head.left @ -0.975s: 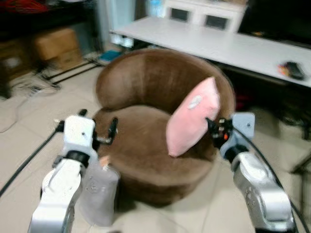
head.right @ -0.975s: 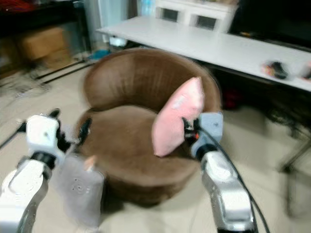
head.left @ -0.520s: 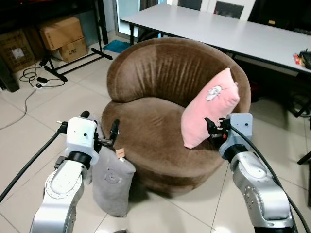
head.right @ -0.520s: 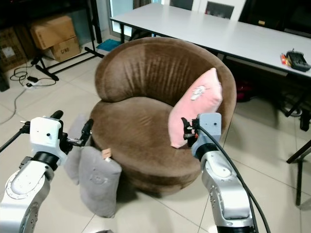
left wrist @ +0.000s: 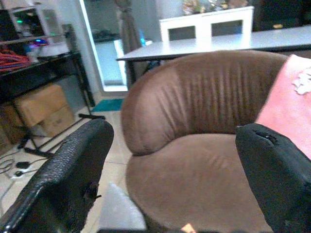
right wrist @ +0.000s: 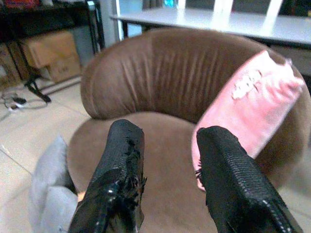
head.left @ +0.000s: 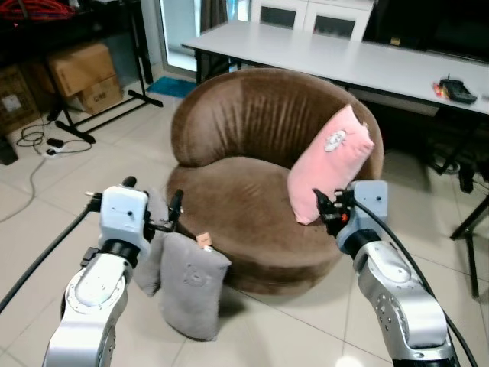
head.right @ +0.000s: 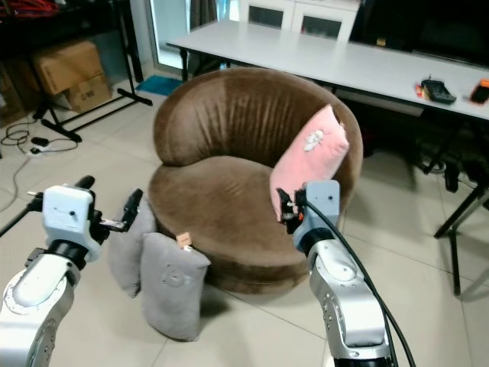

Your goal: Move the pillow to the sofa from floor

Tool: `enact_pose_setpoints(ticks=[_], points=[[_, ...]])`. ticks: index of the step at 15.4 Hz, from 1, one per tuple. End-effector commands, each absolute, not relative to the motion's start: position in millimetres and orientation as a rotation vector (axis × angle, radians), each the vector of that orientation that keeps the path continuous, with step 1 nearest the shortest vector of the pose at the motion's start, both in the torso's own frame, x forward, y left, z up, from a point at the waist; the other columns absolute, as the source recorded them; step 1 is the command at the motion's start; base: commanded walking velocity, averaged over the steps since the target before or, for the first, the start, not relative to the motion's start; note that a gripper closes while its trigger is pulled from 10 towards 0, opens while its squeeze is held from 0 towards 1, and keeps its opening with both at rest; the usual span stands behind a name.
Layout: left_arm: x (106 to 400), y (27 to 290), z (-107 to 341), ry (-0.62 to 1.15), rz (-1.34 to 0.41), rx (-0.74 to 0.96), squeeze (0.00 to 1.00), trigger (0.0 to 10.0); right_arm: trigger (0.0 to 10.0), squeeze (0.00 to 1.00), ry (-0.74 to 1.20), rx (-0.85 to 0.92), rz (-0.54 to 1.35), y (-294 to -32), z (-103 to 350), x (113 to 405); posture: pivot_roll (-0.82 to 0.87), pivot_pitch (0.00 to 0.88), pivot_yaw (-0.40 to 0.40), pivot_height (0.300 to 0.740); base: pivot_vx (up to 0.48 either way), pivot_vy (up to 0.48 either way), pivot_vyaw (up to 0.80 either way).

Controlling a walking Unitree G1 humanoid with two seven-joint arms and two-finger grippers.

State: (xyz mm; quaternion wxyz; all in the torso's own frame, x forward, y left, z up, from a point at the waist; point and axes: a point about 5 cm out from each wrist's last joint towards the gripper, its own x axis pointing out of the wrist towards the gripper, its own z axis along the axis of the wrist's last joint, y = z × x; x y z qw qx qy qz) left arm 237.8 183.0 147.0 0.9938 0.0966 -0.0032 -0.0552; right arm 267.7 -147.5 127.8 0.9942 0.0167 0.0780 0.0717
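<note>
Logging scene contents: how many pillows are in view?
3: a pink pillow on the sofa against its backrest, and two grey pillows standing on the floor, leaning against the sofa's front.

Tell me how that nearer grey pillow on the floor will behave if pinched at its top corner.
The grey pillow looks soft and stuffed, so it will probably sag and fold. It leans against the brown sofa, so it may flop over once tugged. It is likely light for its size.

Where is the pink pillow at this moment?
The pink pillow stands tilted on the seat of the brown sofa, leaning against its backrest on the robot's right side, just beyond the right gripper.
</note>
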Motion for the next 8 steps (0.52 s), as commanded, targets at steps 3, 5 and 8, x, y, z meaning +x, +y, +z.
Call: enact_pose_setpoints(ticks=[3,5,8], points=[[239.5,175.1,150.4,-0.021,-0.16,0.161,0.0,10.0,10.0,0.0,0.168,-0.06,0.154,-151.1,126.4,267.9,-0.02,0.0,-0.022,0.74,0.0,0.0,0.27],[239.3,174.8,151.2,-0.026,-0.167,0.153,0.0,10.0,10.0,0.0,0.169,-0.075,0.175,-148.6,126.2,267.5,-0.02,0.0,-0.024,0.74,0.0,0.0,0.8],[238.8,175.6,151.3,-0.026,-0.17,0.15,0.0,10.0,10.0,0.0,0.169,-0.06,0.207,-144.9,125.8,267.3,-0.01,0.0,-0.025,0.74,0.29,0.0,0.8]])
